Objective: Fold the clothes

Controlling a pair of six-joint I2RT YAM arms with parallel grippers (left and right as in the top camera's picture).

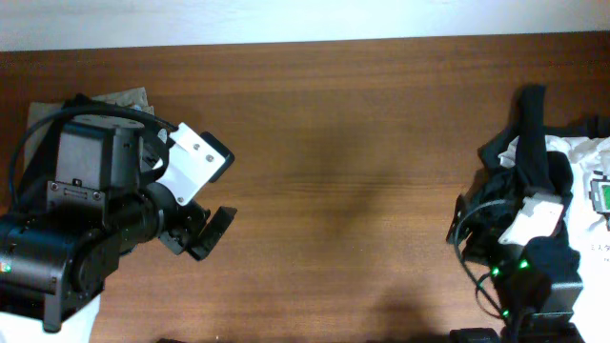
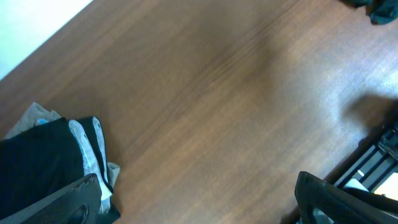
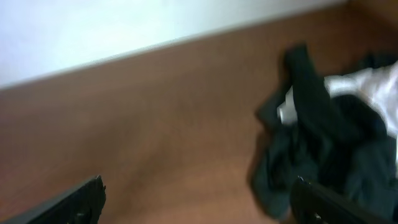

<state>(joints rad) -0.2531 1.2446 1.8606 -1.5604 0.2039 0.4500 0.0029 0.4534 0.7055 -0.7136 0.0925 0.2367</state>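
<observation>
A loose pile of clothes (image 1: 538, 162) lies at the table's right edge: black cloth tangled over a white garment (image 1: 586, 157). It also shows in the right wrist view (image 3: 329, 137). A folded stack (image 1: 105, 98) of black, grey and tan cloth lies at the far left, half hidden under my left arm, and shows in the left wrist view (image 2: 46, 155). My left gripper (image 1: 212, 195) (image 2: 199, 208) is open and empty over bare wood, just right of the stack. My right gripper (image 1: 481, 217) (image 3: 202, 202) is open and empty at the pile's left edge.
The brown wooden table (image 1: 353, 162) runs between the two arms. A white wall borders its far edge (image 1: 305, 19). A white sheet with a green label (image 1: 600, 195) lies at the far right by the pile.
</observation>
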